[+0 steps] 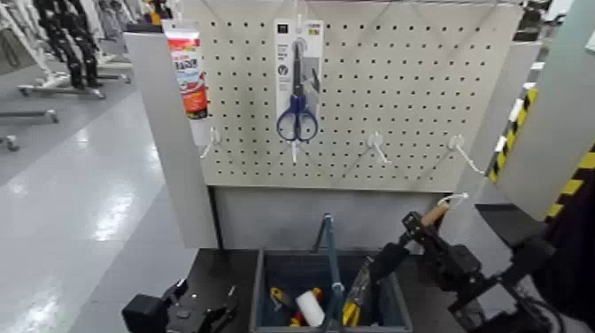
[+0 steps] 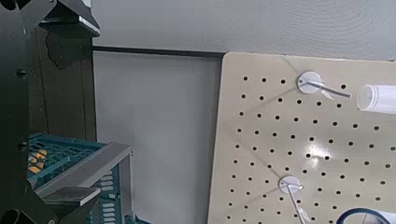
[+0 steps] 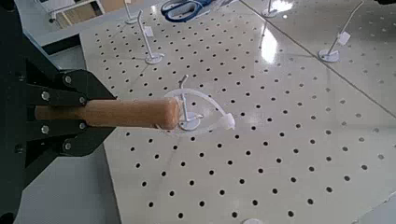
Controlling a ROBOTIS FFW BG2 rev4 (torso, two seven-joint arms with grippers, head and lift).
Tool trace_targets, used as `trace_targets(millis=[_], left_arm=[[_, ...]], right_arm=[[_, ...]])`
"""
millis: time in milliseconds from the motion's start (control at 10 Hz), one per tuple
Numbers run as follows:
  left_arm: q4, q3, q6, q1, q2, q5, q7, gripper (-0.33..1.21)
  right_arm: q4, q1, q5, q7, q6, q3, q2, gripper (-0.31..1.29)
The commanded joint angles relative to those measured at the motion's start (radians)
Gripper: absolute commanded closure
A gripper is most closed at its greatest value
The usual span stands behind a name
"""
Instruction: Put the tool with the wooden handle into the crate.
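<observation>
My right gripper [image 1: 423,227] is shut on the tool with the wooden handle [image 1: 435,213], which hangs tilted above the crate's right end. The tan handle and its white loop [image 1: 453,198] point up towards the pegboard, and the dark head [image 1: 382,263] slants down over the crate [image 1: 259,292]. In the right wrist view the handle [image 3: 126,114] sticks out from between the dark jaws of my right gripper [image 3: 79,114], with the loop [image 3: 201,107] at its tip. The dark grey-blue crate has a tall thin handle bar [image 1: 329,248]. My left gripper [image 1: 199,310] rests low, left of the crate.
The pegboard [image 1: 398,80] behind the crate carries blue-handled scissors on a card [image 1: 297,97], a tube [image 1: 189,71] and bare white hooks [image 1: 378,146]. Yellow-handled pliers [image 1: 282,299] and a white roll [image 1: 310,308] lie in the crate. A striped post [image 1: 567,190] stands at the right.
</observation>
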Motion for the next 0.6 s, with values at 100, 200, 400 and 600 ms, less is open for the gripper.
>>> trace_targets(millis=[100, 200, 400, 600], left_arm=[[0.000, 0.001, -0.002, 0.000, 0.000, 0.001, 0.000, 0.11], [0.000, 0.001, -0.002, 0.002, 0.001, 0.004, 0.000, 0.11], [0.000, 0.001, -0.002, 0.002, 0.000, 0.004, 0.000, 0.11], [-0.002, 0.003, -0.002, 0.002, 0.001, 0.007, 0.000, 0.11]], right_arm=[[0.047, -0.002, -0.055, -0.024, -0.005, 0.046, 0.005, 1.19], [0.054, -0.005, -0.055, -0.036, 0.008, 0.058, 0.007, 1.19], [0.062, -0.011, -0.053, -0.051, 0.046, 0.075, 0.007, 1.19], [0.059, -0.014, -0.043, -0.088, 0.081, 0.090, 0.008, 1.19]])
